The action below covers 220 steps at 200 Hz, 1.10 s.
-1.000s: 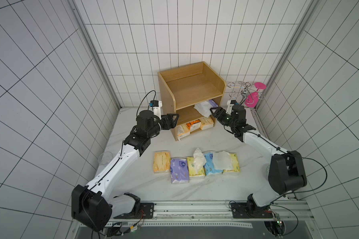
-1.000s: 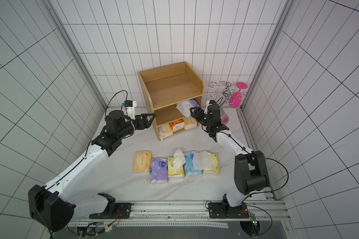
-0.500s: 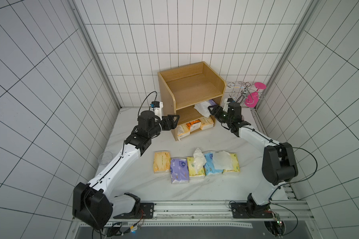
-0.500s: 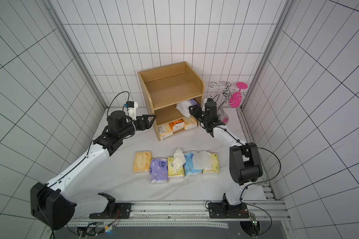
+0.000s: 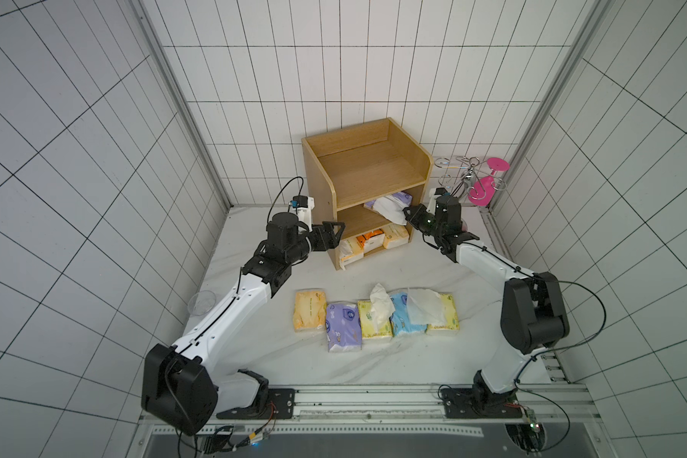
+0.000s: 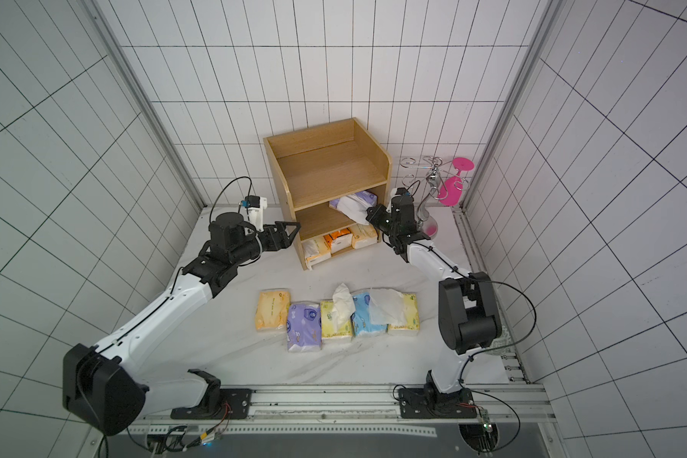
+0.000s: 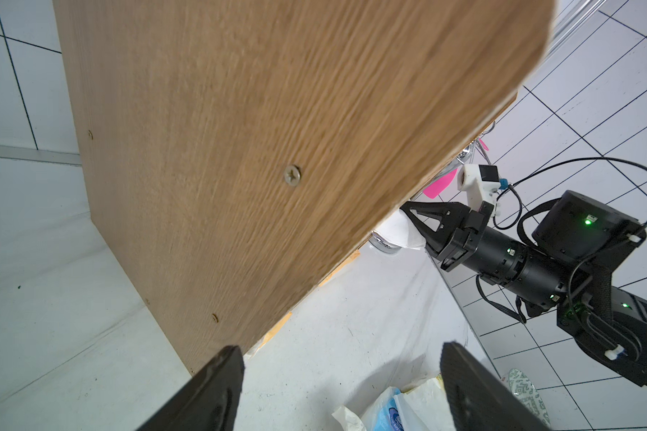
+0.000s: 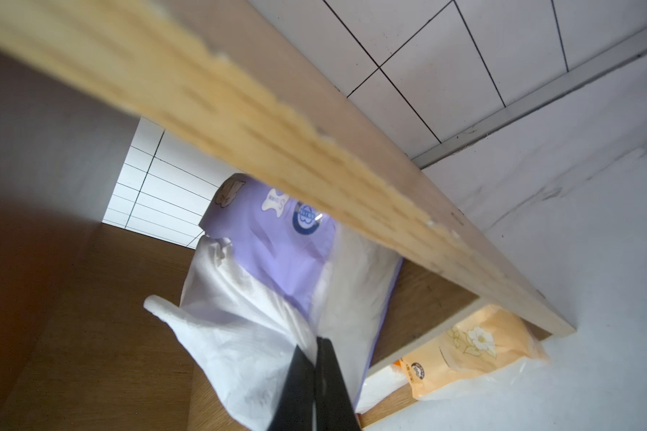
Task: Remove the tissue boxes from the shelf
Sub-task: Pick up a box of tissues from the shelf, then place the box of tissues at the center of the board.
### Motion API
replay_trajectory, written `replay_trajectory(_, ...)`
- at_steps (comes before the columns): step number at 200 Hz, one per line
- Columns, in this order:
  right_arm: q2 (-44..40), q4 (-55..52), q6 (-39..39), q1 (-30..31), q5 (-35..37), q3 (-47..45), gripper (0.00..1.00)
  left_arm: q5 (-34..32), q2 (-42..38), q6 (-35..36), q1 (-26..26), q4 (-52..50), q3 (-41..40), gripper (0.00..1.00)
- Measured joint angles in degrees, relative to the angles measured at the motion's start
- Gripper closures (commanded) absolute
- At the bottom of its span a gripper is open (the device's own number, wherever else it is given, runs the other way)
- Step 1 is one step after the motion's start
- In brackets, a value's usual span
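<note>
White tissue (image 8: 240, 328) trailing from the purple pack (image 8: 277, 239): clamping it in the right tool (image 8: 312, 354), jaws together. Lying on the middle tier of the shelf (image 5: 320, 214), just beyond that nearer tool, long axis pointing roughly sideways. Hovering outside the side wall, left tool (image 5: 338, 232), jaws apart.

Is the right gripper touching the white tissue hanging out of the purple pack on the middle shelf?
Touching. The right wrist view shows the right gripper shut on the white tissue trailing from the purple tissue pack.
</note>
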Motion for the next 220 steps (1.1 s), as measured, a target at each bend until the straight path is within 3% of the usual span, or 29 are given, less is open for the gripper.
replay_trajectory(70,-12.2,-4.1,-0.8,0.8,1.9,-10.6,1.00,-1.7,-3.6,-0.3,0.0,-1.6,0.0,0.14)
replay_trajectory(153,-30.0,-8.7,-2.6,0.9,6.6,-31.6,1.00,-3.9,-9.4,-2.4,-1.6,-2.2,-1.1,0.14)
replay_trajectory(195,-33.1,-10.0,-3.7,0.9,9.0,-41.9,1.00,-5.9,-10.7,-3.0,-3.6,-2.8,-2.5,0.14)
replay_trajectory(207,-32.9,-10.2,-3.8,0.7,9.2,-43.8,0.88,-6.5,-10.8,-3.0,-4.1,-2.9,-2.8,0.14)
replay_trajectory(220,-32.9,-10.2,-4.5,0.7,9.3,-44.7,0.61,-7.0,-10.8,-3.0,-4.6,-3.0,-2.9,0.14)
